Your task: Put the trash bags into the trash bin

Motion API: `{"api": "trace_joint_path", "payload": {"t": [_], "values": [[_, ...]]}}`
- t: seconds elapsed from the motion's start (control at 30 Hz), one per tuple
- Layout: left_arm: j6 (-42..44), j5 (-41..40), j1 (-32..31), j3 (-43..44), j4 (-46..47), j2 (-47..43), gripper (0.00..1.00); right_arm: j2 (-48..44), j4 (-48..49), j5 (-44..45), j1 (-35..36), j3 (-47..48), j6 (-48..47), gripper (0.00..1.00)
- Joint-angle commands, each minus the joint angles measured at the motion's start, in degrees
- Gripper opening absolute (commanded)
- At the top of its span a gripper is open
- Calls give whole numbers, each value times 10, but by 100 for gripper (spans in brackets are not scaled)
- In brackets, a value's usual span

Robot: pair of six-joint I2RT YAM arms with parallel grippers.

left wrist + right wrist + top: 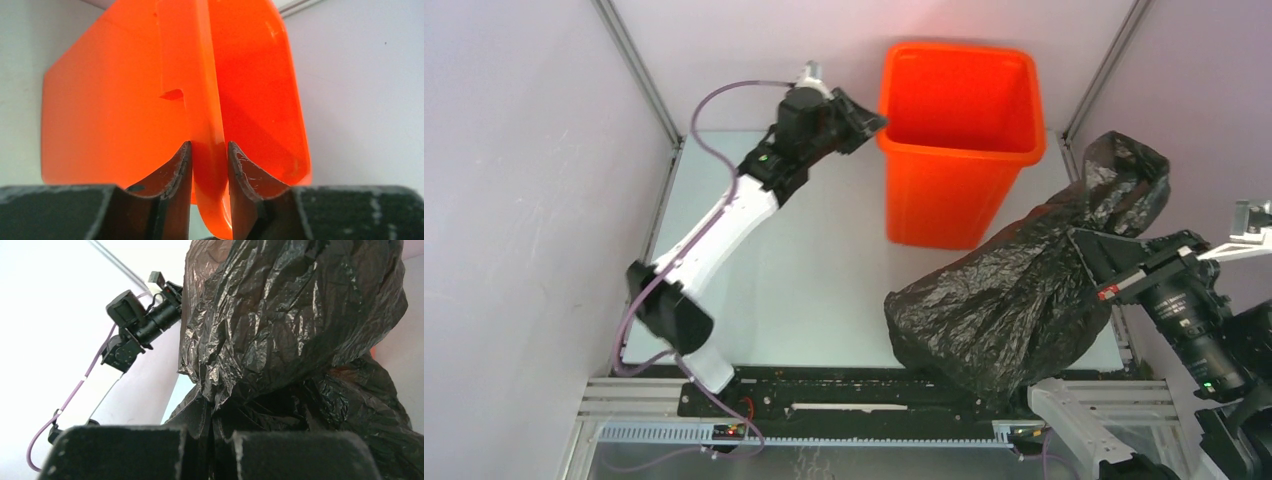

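Right claw (pixel 209 432) pinches black trash bag (pixel 290 315); left claw (pixel 209 148) clamps trash bin (pixel 110 100) rim.

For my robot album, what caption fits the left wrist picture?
Left gripper clamped on the rim of the orange trash bin.

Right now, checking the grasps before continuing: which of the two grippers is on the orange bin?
The left gripper: its fingers pinch the rim of the trash bin, while the right gripper grips the black trash bag instead.
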Motion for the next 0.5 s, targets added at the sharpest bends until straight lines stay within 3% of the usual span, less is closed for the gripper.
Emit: {"api": "trace_joint_path", "payload": {"t": [0.0,0.23,0.47], "values": [[27,22,28,-68,25,-134,0,29,52,-61,4,-13,26,0],[37,41,52,-180,-8,-243,0,54,153,-137,4,-38,53,0],[84,31,70,-223,-69,-318,0,104,300,-225,4,-33,150,0]]}}
